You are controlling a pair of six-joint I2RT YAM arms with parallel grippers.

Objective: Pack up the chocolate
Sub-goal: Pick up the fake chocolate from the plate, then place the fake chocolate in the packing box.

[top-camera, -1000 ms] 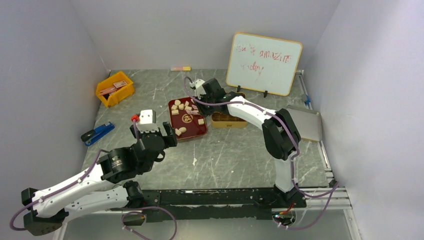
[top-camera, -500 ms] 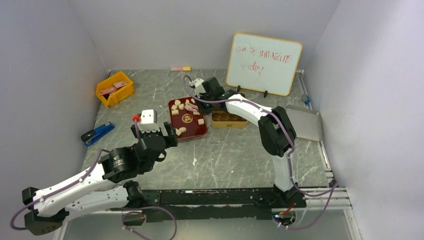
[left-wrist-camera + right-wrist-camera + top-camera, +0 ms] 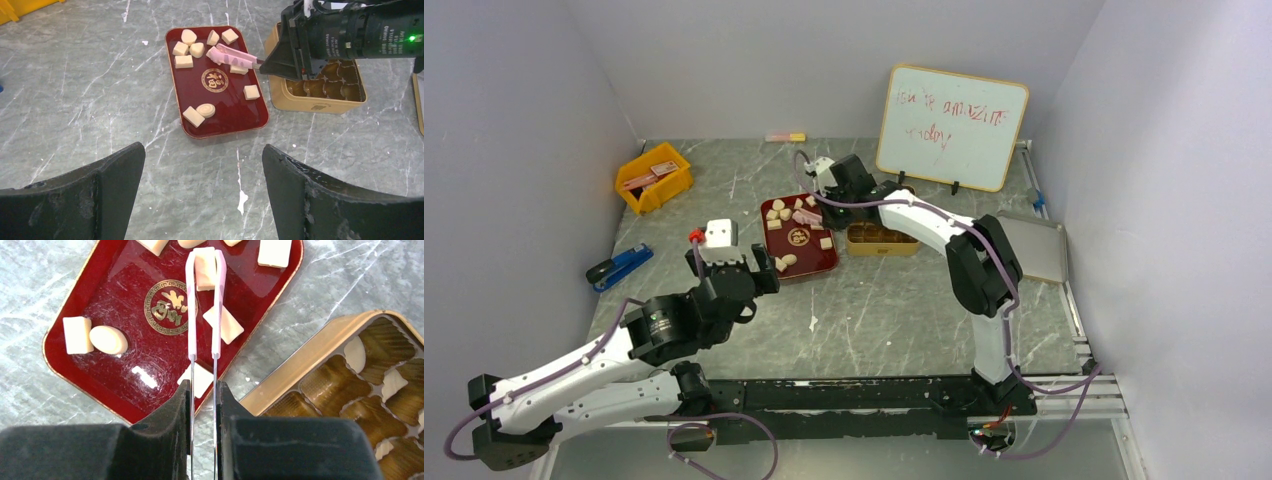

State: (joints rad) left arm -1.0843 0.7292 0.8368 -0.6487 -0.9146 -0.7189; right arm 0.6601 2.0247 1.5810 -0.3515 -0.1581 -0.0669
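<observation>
Top camera: my left gripper point(image 3: 732, 268) hangs spread wide beside the red tray point(image 3: 814, 258), holding nothing. Left wrist: pale chocolate point(image 3: 183, 61) cubes lie scattered on that tray. Right wrist: the right gripper point(image 3: 202, 390) is clamped on pink tweezers point(image 3: 215, 315), whose tips straddle one cube, seemingly touching it. Here I see no pieces in the gold tin point(image 3: 280, 385).

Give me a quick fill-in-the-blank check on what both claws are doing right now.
1. The right claw is shut on pink ____.
2. Their tips flank a chocolate piece in the dark ____ tray.
3. The left claw hangs ____, holding nothing.
Missing words: tweezers; red; open.
</observation>
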